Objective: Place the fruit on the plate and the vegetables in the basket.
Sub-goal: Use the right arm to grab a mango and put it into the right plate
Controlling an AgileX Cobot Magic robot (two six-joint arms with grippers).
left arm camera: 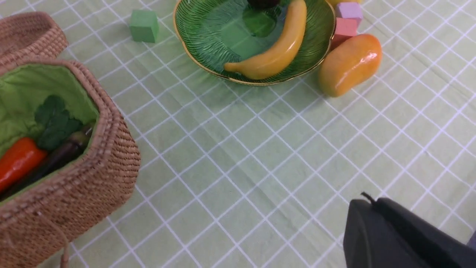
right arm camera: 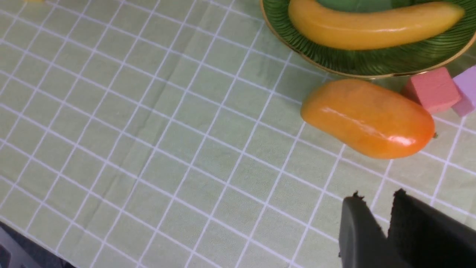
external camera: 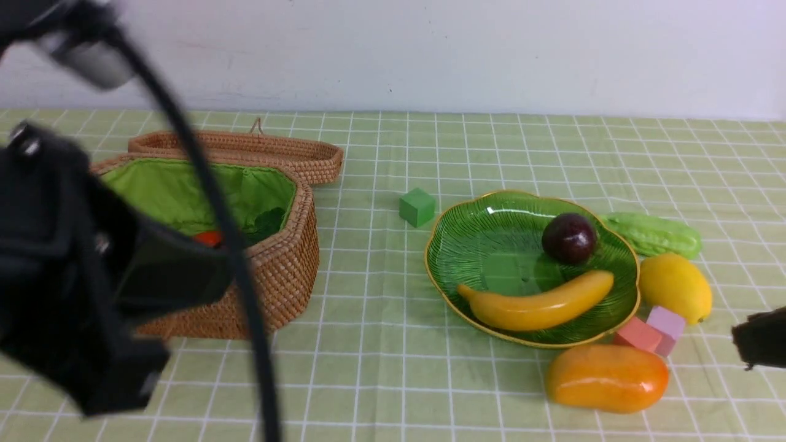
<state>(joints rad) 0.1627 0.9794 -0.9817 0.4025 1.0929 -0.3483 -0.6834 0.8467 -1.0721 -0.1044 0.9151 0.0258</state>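
The green plate (external camera: 466, 245) holds the banana (external camera: 540, 304) and the round purple fruit (external camera: 568, 237). On the cloth by its right rim lie the lemon (external camera: 674, 286) and, nearer me, the mango (external camera: 607, 377). The bumpy green gourd (external camera: 657, 233) rests behind the lemon. In the wicker basket (external camera: 282, 270) are the red pepper and the aubergine (left arm camera: 59, 156). My left gripper (left arm camera: 373, 201) is shut and empty above bare cloth between basket and plate. My right gripper (right arm camera: 377, 196) hovers near the mango (right arm camera: 368, 117), jaws slightly open, nothing between them.
A green cube (external camera: 417, 207) sits left of the plate. A pink cube (external camera: 637, 334) and a lilac cube (external camera: 665, 325) lie between mango and lemon. The basket lid (external camera: 245, 147) lies open behind the basket. My left arm blocks the front view's left side.
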